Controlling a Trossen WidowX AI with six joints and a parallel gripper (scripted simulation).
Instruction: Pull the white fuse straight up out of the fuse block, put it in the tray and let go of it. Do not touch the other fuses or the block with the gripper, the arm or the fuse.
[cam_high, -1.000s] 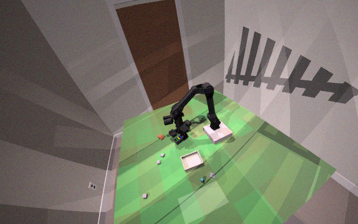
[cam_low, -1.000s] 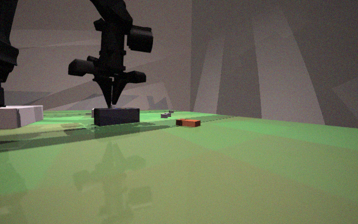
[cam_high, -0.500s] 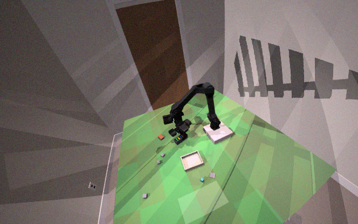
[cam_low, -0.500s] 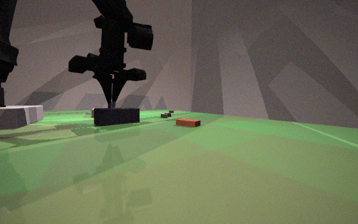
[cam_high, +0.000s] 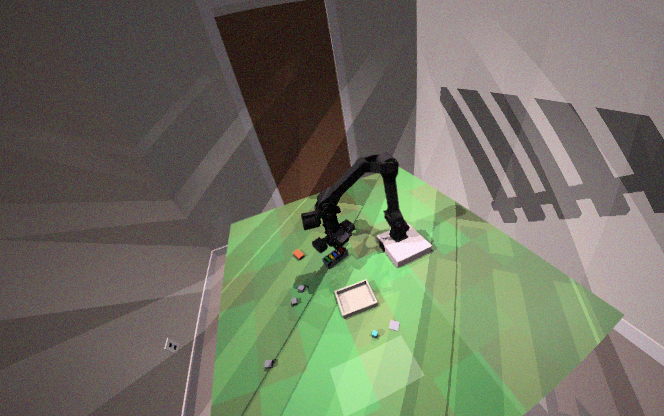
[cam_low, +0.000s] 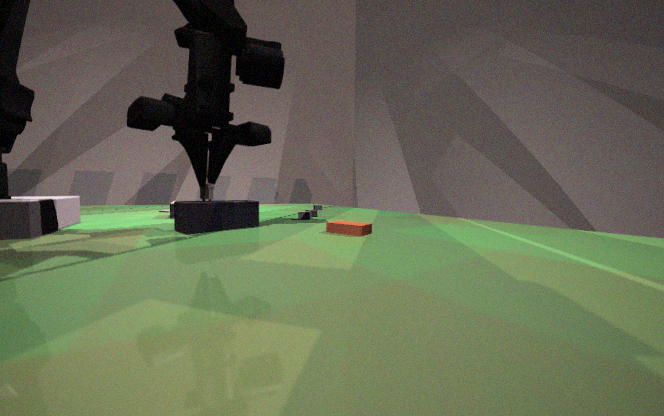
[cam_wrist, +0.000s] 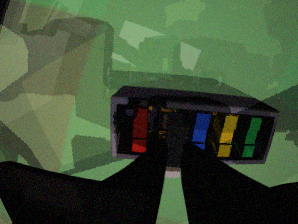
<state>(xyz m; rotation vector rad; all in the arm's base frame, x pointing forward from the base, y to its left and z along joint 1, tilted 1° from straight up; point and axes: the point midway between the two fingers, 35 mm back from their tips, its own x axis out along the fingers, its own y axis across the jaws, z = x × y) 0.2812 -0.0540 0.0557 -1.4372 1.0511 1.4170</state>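
My gripper (cam_high: 338, 248) (cam_low: 208, 187) (cam_wrist: 173, 149) points down, shut on the white fuse (cam_low: 210, 192) (cam_wrist: 172, 173). The fuse shows pale between the fingertips, just above the dark fuse block (cam_low: 217, 218) (cam_wrist: 195, 94). Its lower end is close to the block's top; I cannot tell whether it is clear of the slot. The red fuse (cam_wrist: 140, 131) is on one side of the fingers, the blue fuse (cam_wrist: 201, 127), yellow fuse (cam_wrist: 227, 135) and green fuse (cam_wrist: 252, 135) on the other, all in the block. The shallow beige tray (cam_high: 356, 298) holds nothing visible.
An orange block (cam_high: 298, 254) (cam_low: 348, 228) lies beside the fuse block. Small grey cubes (cam_high: 294, 301) (cam_high: 268, 364) lie left of the tray. A cyan cube (cam_high: 375, 334) and a pale flat piece (cam_high: 394, 325) lie beyond it. The arm stands on a white base (cam_high: 411, 251).
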